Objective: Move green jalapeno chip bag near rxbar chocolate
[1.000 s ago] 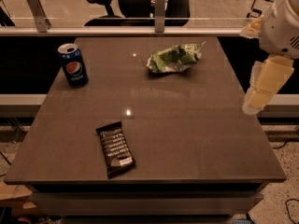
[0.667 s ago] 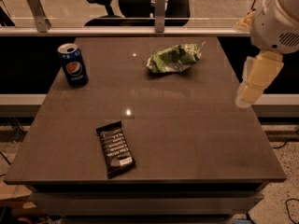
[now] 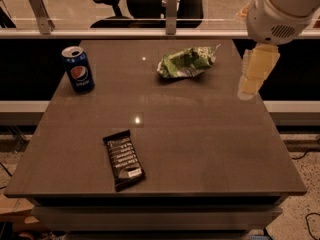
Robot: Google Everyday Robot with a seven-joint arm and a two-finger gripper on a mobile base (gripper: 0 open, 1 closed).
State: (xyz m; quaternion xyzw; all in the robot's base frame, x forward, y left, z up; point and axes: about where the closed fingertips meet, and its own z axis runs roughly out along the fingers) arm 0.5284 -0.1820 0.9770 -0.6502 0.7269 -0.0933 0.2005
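At the front of the brown worktop lies the flat black wrapped rxbar chocolate. Beyond the bar, to its left, stands a blue Pepsi can. Far right of the bar hangs the pale gripper, touching nothing; whether it is wide or narrow I cannot tell. Farthest from the bar, well apart, rests the crumpled light-green foil jalapeno chip bag. A shallow pinch could let the slick foil slip, or nudge it off the back edge.
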